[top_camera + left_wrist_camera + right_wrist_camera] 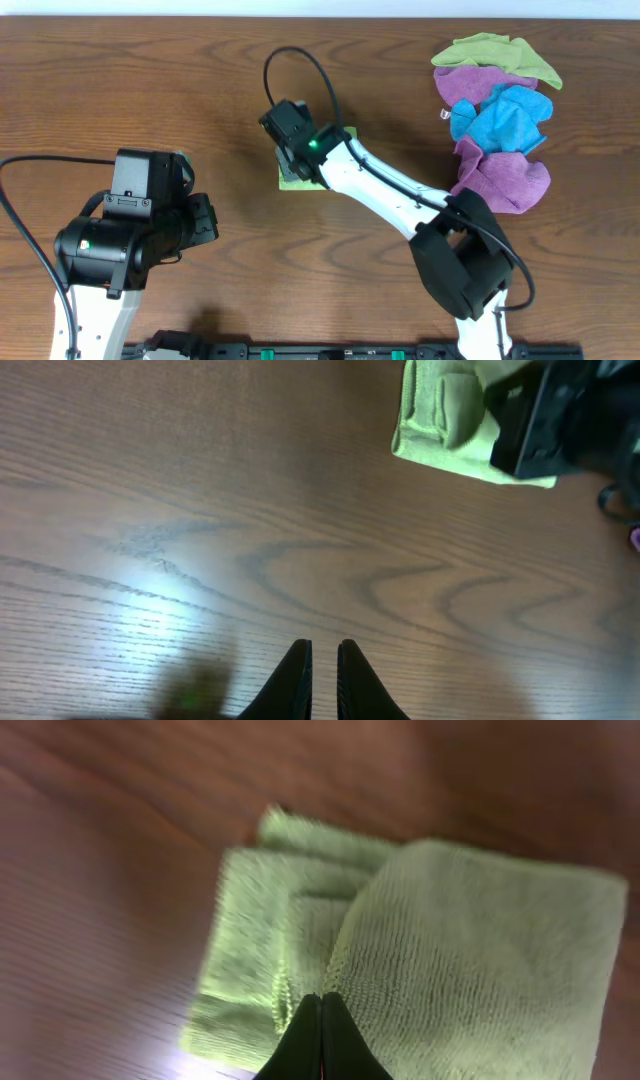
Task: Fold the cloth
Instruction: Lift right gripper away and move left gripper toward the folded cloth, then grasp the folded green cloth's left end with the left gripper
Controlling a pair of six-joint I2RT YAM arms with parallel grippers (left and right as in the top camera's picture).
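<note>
Cloth: small light-green terry cloth (293,181), folded into a thick multi-layer rectangle and lying flat near the table centre; the right arm's wrist covers most of it from overhead.
Cloth layers: the right wrist view shows a wider top flap (470,950) over narrower folded layers at its left.
Right gripper (321,1020): fingers pressed together with no gap, tips at the top flap's edge; cannot tell whether fabric is pinched.
Left gripper (323,647): fingers nearly together with only a thin slit, holding nothing, over bare wood well left of the cloth.
Table: dark brown wood-grain tabletop (150,80).
Pile: crumpled heap of green, purple and blue cloths (495,120) at the far right, apart from the folded cloth.
</note>
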